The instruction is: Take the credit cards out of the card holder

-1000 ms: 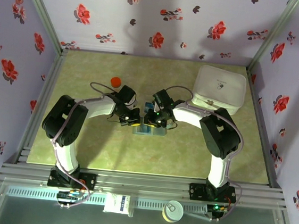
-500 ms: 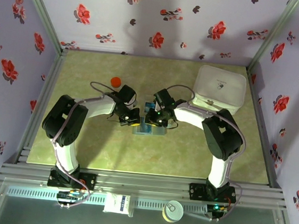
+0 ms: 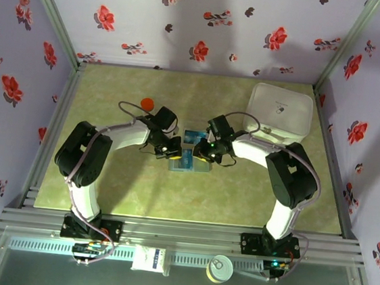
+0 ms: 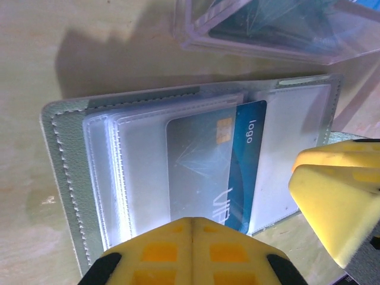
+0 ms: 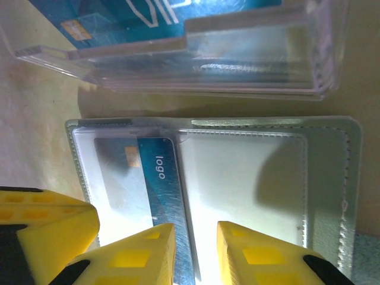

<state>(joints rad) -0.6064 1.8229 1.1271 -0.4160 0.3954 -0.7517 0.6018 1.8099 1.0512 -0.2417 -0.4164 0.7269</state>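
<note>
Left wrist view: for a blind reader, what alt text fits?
An open grey card holder lies on the table, a blue credit card partly out of its clear sleeve. The shut yellow left pincer sits at the bottom edge; a clear plastic box lies beyond.

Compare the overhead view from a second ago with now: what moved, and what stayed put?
The right arm swung out towards its own side, carrying the right gripper slightly that way and uncovering the blue card in the clear case behind the card holder. The left gripper edged the same way. No grip visibly changed. The card holder, white box and red cap stayed put.
</note>
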